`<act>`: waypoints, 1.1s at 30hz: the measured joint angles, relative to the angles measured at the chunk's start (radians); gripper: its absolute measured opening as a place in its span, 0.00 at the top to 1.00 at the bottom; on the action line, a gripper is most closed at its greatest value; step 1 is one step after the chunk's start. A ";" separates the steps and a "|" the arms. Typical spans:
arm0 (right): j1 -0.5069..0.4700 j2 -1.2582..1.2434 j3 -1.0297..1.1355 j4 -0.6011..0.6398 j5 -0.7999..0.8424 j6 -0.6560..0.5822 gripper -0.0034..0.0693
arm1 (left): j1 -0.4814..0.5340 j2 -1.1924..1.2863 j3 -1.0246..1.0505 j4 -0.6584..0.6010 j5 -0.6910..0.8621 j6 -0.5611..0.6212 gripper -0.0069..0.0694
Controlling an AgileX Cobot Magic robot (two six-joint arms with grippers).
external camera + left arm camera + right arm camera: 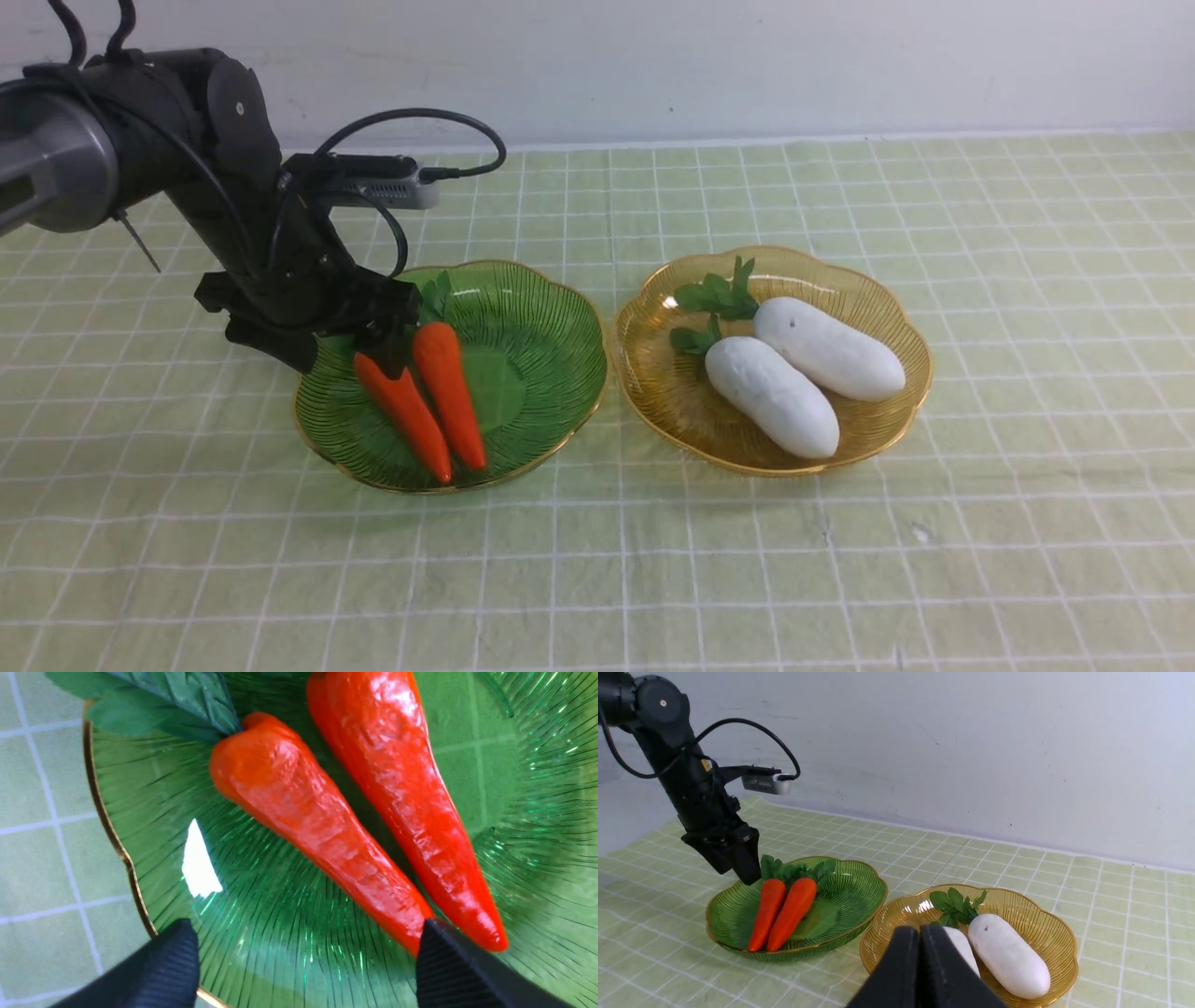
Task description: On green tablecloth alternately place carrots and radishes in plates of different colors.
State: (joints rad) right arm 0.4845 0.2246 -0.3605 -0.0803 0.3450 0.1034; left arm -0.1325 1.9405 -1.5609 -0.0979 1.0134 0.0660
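Since every vegetable in view already lies in a dish, the sorting looks essentially finished. The green tablecloth (840, 579) covers the whole counter, and nothing loose lies on the part of it that shows.

On it the two plates stand side by side, close but not touching: the green plate (551, 308) on the left and the amber plate (644, 373) on the right.

The amber plate holds both radishes. The far radish (829, 348) and the near radish (771, 396) lie against each other, with their leaves towards the far left rim.

The green plate holds both carrots. The right carrot (449, 392) and the left carrot (403, 415) lie side by side, tips towards the near rim and leafy tops at the far side.

The left pincer (306, 956) hangs just above the left part of the green plate, by the carrots' leafy ends. Its fingers stand wide apart and it holds nothing.

The right pincer (920, 952) is out of the front view. Its own camera shows its fingers pressed together and empty, on the near side of the amber plate.

By my judgement only one thing is left: the left arm has to draw clear of the green plate without nudging the carrots.
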 joint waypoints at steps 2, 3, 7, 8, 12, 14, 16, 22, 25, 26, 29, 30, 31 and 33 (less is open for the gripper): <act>0.001 0.000 0.000 0.001 0.000 -0.003 0.97 | 0.000 0.000 0.000 0.001 0.000 0.000 0.18; 0.001 0.000 0.000 0.001 0.000 -0.004 0.97 | 0.000 0.000 0.000 0.003 0.000 0.000 0.19; 0.001 0.000 0.000 0.002 0.000 -0.004 0.97 | 0.000 0.000 -0.011 0.038 0.004 -0.010 0.36; 0.001 0.000 0.000 0.002 0.000 -0.004 0.97 | 0.000 0.000 -0.021 0.054 0.010 -0.023 0.41; 0.001 0.000 0.000 0.003 0.000 -0.005 0.97 | 0.000 -0.013 -0.107 0.152 0.096 -0.103 0.73; 0.001 0.000 0.000 0.003 0.000 -0.005 0.97 | 0.000 -0.032 -0.151 0.186 0.158 -0.118 0.86; 0.001 0.000 0.000 0.003 0.000 -0.005 0.97 | 0.000 -0.054 -0.183 0.196 0.194 -0.124 0.90; 0.001 -0.003 0.014 0.003 -0.002 -0.005 0.97 | 0.000 -0.146 -0.252 0.226 0.219 -0.126 0.92; -0.005 -0.024 0.072 0.003 -0.020 -0.006 0.97 | 0.000 -0.163 -0.255 0.254 0.224 -0.126 0.92; -0.017 -0.036 0.097 0.006 -0.025 -0.006 0.97 | 0.000 -0.165 -0.255 0.265 0.226 -0.126 0.92; -0.131 -0.089 0.198 0.011 -0.019 -0.006 0.97 | 0.000 -0.165 -0.255 0.271 0.232 -0.126 0.92; -0.181 -0.112 0.227 0.013 -0.013 -0.006 0.97 | 0.000 -0.165 -0.255 0.271 0.233 -0.126 0.92; -0.223 -0.134 0.249 0.015 -0.007 -0.006 0.97 | 0.000 -0.166 -0.255 0.268 0.234 -0.126 0.92; -0.321 -0.169 0.295 0.017 0.000 -0.006 0.97 | 0.000 -0.173 -0.255 0.261 0.237 -0.121 0.92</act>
State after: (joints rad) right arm 0.1632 0.0557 -0.0659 -0.0634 0.3448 0.0973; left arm -0.1325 1.7680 -1.8158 0.1628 1.2499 -0.0554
